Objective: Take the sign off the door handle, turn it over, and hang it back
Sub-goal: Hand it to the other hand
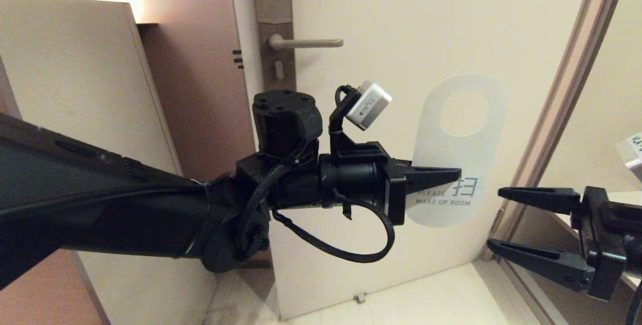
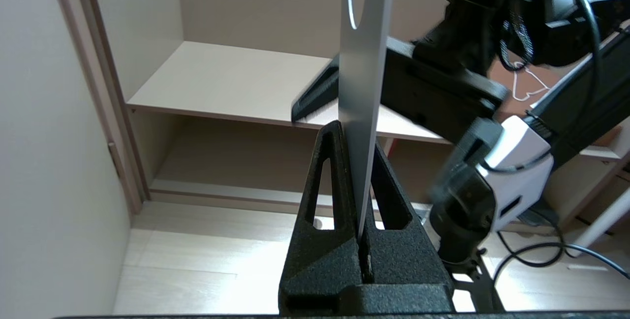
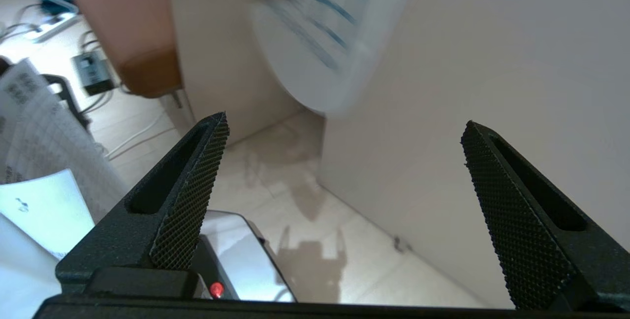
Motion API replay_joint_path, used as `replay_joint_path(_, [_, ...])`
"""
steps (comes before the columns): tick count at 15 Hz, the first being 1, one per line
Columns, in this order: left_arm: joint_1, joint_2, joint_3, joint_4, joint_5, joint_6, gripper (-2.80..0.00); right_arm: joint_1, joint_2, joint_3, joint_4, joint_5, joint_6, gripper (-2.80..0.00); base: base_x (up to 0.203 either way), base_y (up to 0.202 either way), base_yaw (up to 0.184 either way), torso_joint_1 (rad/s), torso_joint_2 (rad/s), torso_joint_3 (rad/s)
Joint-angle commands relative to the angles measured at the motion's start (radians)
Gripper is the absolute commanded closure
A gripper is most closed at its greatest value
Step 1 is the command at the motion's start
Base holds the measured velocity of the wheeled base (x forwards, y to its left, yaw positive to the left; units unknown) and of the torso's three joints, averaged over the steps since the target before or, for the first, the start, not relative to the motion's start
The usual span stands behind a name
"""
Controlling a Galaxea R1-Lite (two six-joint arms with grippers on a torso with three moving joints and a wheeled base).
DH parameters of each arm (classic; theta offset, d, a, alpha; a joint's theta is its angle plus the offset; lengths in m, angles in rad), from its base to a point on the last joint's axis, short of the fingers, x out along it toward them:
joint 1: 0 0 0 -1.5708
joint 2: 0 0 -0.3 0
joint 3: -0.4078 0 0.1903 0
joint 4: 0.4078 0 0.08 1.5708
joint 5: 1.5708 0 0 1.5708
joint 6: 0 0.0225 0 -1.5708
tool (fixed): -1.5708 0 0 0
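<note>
Head view: the translucent white plastic door-hanger sign (image 1: 459, 149), printed "PLEASE MAKE UP ROOM" in blue with an oval hanging hole near its top, is held upright in mid-air right of centre of the frame, in front of the cream door (image 1: 401, 24). It is off the brushed-metal lever door handle (image 1: 306, 42), which is seen well apart in the upper middle. The sign's lower left edge is clamped by the black left gripper (image 1: 441, 174), whose fingers are closed flat on the sheet; in the left wrist view the sign (image 2: 364, 87) is seen edge-on, pinched between the two fingers (image 2: 334, 181). The black right gripper (image 1: 494, 223) is placed at the lower right of the head view, just beside the sign's lower right edge and apart from it, its fingers spread wide. In the right wrist view the blurred sign (image 3: 320, 38) is seen beyond the open fingers (image 3: 192, 196). A cream cabinet panel (image 1: 75, 89) is seen at the left.
</note>
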Motion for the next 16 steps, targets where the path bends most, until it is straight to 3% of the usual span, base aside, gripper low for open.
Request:
replay_joint_path(1, [-0.009, 0.033, -0.022, -0.005, -0.004, -0.003, 0.00, 0.046, 0.059, -0.003, -0.046, 0.003, -0.001, -2.80, 0.000, 0.000, 0.000, 0.000, 0.00, 0.000])
replay_joint_path(4, [-0.022, 0.067, -0.053, -0.006, -0.005, -0.016, 0.00, 0.051, 0.093, 0.000, -0.107, 0.004, 0.001, -2.80, 0.000, 0.000, 0.000, 0.000, 0.00, 0.000])
replay_joint_path(10, [-0.063, 0.128, -0.089, -0.175, -0.005, -0.160, 0.00, 0.051, 0.090, -0.003, -0.116, 0.041, 0.002, -2.80, 0.000, 0.000, 0.000, 0.000, 0.00, 0.000])
replay_joint_path(16, [-0.063, 0.130, -0.081, -0.177, -0.004, -0.160, 0.00, 0.051, 0.095, -0.005, -0.116, 0.047, 0.002, -2.80, 0.000, 0.000, 0.000, 0.000, 0.00, 0.000])
